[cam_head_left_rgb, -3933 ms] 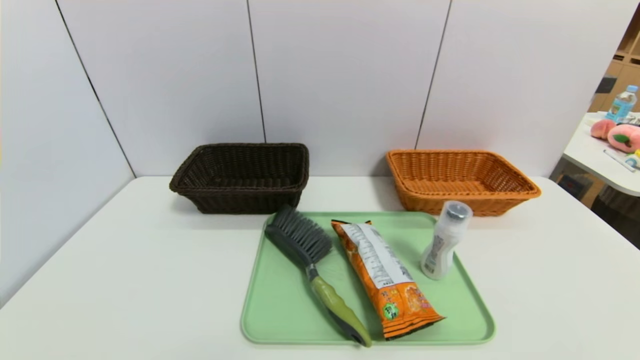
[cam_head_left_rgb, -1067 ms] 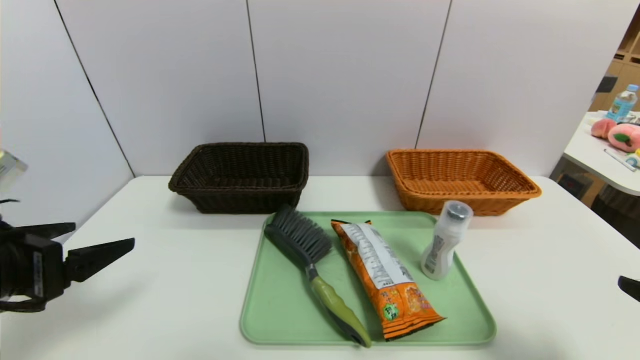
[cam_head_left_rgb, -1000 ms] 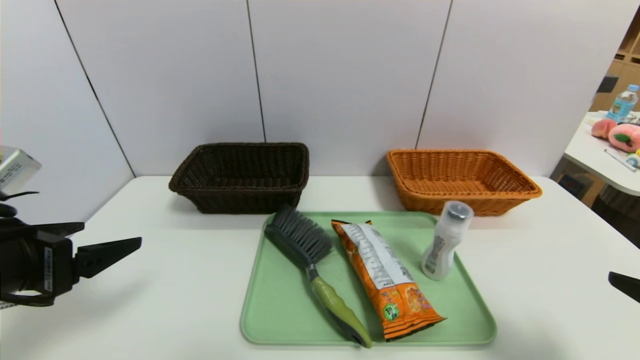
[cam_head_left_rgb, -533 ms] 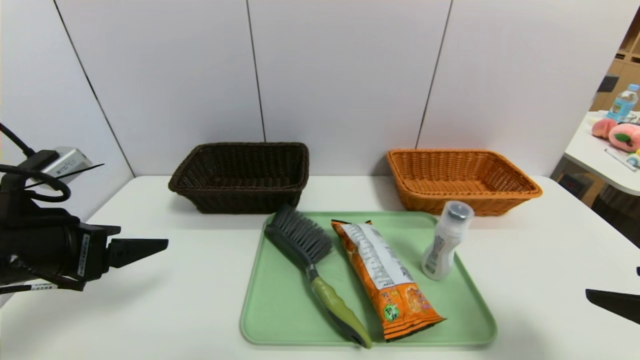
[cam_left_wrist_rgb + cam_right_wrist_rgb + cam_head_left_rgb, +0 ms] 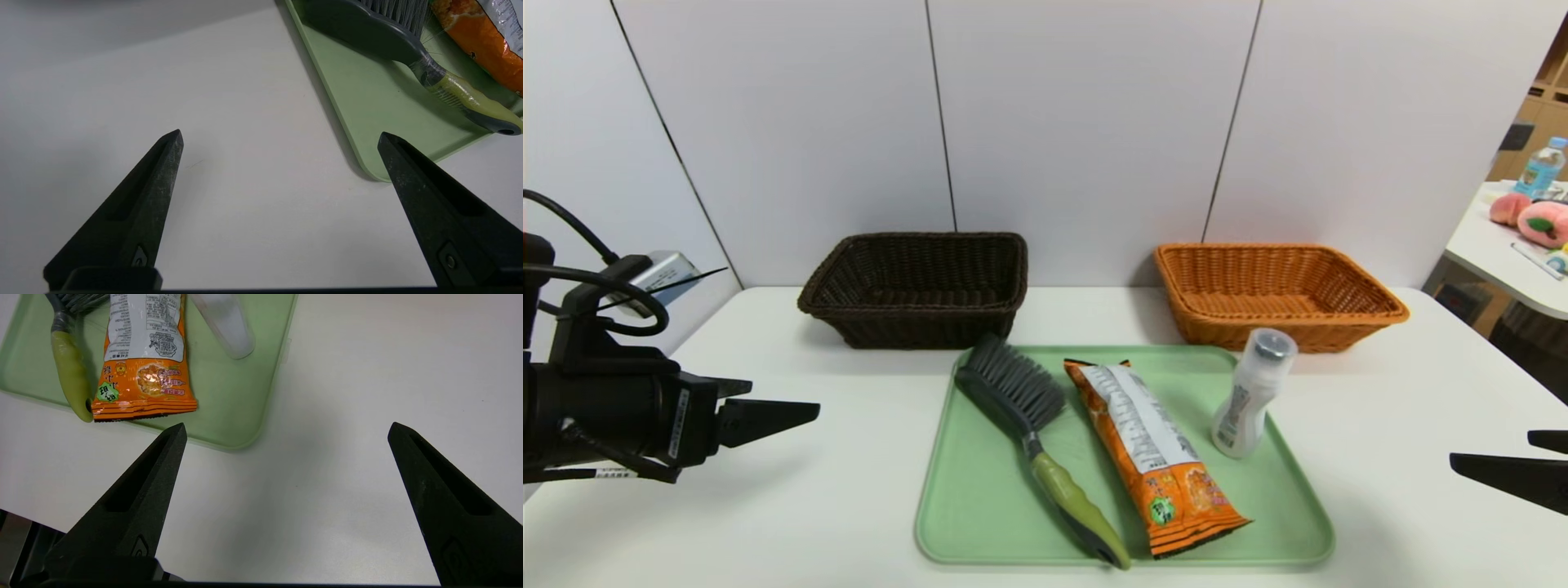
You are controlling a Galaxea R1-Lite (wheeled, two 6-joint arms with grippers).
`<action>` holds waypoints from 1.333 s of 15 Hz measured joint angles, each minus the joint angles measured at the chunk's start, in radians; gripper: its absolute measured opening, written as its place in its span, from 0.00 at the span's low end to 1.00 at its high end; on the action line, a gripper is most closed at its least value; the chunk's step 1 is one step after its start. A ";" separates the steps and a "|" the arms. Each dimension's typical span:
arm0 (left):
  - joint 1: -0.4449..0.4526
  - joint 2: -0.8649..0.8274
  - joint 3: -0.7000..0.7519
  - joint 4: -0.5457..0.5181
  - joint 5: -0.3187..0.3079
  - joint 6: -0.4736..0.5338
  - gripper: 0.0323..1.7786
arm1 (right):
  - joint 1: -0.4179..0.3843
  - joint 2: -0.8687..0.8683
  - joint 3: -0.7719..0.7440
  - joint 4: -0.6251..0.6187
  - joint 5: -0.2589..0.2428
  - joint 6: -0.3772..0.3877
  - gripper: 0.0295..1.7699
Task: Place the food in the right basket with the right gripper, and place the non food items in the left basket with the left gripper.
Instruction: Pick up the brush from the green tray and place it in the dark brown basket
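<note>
Left gripper [image 5: 784, 400] hovers over the table [image 5: 809, 490] at 9 o'clock of the tray [image 5: 980, 490], fingers spread, empty, tilted downward. Right gripper [image 5: 1499, 457] hovers at 3 o'clock, fingers spread, empty. Brush [image 5: 1029, 425], snack [image 5: 1152, 445] and bottle [image 5: 1245, 400] lie on the tray

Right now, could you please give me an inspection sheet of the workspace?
Surface: white table, bearing a green tray.
Job's things: scrub brush, orange snack packet and white bottle all on the tray; the bottle stands upright. Dark brown basket and orange basket behind the tray, both empty.
Clutter: nothing seen on this table.
Grippers: left gripper open, over the table left of the tray; right gripper open, over the table right of the tray. Neither holds anything.
Cables: black cables on the left arm.
Surroundings: white wall panels; a side table with a water bottle and peach-like toys.
</note>
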 joint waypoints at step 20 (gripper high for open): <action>-0.100 0.037 0.154 -0.337 -0.368 0.022 0.95 | 0.018 0.057 0.174 -0.317 0.137 -0.024 0.96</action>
